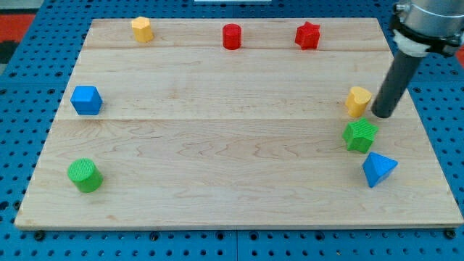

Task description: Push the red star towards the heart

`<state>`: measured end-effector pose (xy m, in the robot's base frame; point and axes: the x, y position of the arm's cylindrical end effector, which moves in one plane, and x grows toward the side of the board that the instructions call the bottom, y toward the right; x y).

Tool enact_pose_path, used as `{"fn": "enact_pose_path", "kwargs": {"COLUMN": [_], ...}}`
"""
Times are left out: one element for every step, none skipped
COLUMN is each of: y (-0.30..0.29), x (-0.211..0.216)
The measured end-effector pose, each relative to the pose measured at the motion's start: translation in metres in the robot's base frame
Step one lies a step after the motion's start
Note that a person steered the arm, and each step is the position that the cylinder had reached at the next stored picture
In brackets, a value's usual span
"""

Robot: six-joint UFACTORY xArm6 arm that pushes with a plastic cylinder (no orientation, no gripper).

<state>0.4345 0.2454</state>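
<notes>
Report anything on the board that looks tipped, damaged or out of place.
Nothing stands out. All the blocks sit intact on the board. My tip rests beside the yellow block at the view's right, far from the red star.

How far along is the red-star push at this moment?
Done: nothing visible; the red star sits at the board's top edge, apart from the yellow heart lower at the view's right. In hand: my tip rests just right of the heart, well below the star. Left: reach the star and push it down-right to the heart.
</notes>
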Motion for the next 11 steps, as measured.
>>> {"fn": "enact_pose_path", "kwargs": {"y": [0.009,0.001,-0.021,-0.071,-0.036,-0.003,-0.059,-0.117,-0.094,-0.114,-0.131], "x": [-0.020,-0.029,-0.073,-0.106,-0.139,-0.182,-0.234,-0.242,-0.213,-0.204,-0.215]}}
